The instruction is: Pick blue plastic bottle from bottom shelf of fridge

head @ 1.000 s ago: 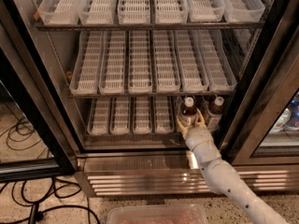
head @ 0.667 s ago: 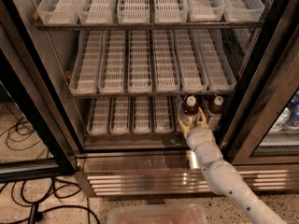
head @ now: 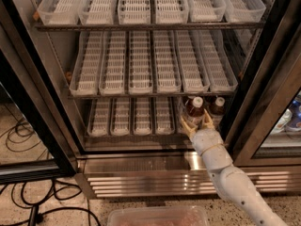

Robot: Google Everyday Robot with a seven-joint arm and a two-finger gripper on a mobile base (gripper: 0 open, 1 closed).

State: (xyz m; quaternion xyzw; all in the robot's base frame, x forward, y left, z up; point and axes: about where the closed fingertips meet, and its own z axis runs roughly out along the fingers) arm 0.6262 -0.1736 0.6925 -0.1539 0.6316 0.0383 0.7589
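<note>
- Reaching up from the lower right, the white arm [head: 225, 173] goes through the open front of the fridge [head: 59, 60] to the bottom shelf [head: 131, 136].
- At the right end of that shelf, the gripper [head: 196, 117] sits low against the front edge.
- Its tan fingers [head: 188, 126] are closed, 1 on each side of the clear plastic bottle [head: 194, 109].
- The bottle's lower part is between them; they grip it.
- The bottle is held upright just off the shelf, white cap on top, dark brown liquid inside and a pale label round its middle.
- Just to its right stands a second bottle [head: 217, 106] of the same kind, also upright, close to the black door frame.
- To the left of the 2 bottles, 4 white slotted trays [head: 134, 116] lie side by side along the same shelf.
- Above it are 2 more shelves, each carrying a row of longer white trays.
- Below the shelf runs the shiny steel louvred base [head: 141, 180].
- On the speckled floor at the left lie black cables [head: 21, 133].
- A clear plastic tub [head: 157, 216] shows at the bottom edge, in front of the fridge.
</note>
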